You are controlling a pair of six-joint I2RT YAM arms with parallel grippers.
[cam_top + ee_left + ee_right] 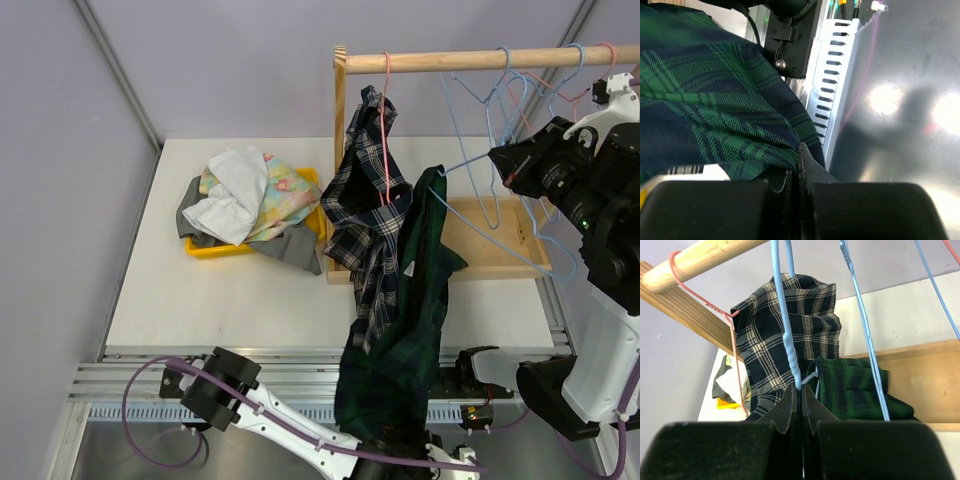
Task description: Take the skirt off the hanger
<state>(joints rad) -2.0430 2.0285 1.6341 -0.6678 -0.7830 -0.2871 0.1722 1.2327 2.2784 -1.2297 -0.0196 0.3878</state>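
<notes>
The skirt (400, 330) is dark green plaid and hangs long from a light blue hanger (465, 163), down past the table's near edge. High at the right, my right gripper (505, 160) is shut on that hanger's wire; in the right wrist view the blue hanger (785, 330) runs into the closed right gripper (801, 390), with the skirt (855, 390) bunched just behind. My left gripper (398, 445) sits at the skirt's bottom end, mostly covered by cloth. In the left wrist view the left gripper (799, 150) is shut with the skirt's (715, 100) edge pinched at its tips.
A black and beige plaid garment (375, 200) hangs on a pink hanger from the wooden rail (480, 60), touching the skirt's left side. Several empty hangers (520, 90) hang further right. A yellow bin (210, 250) heaped with clothes sits at the table's left. The rack's wooden base (500, 240) lies behind.
</notes>
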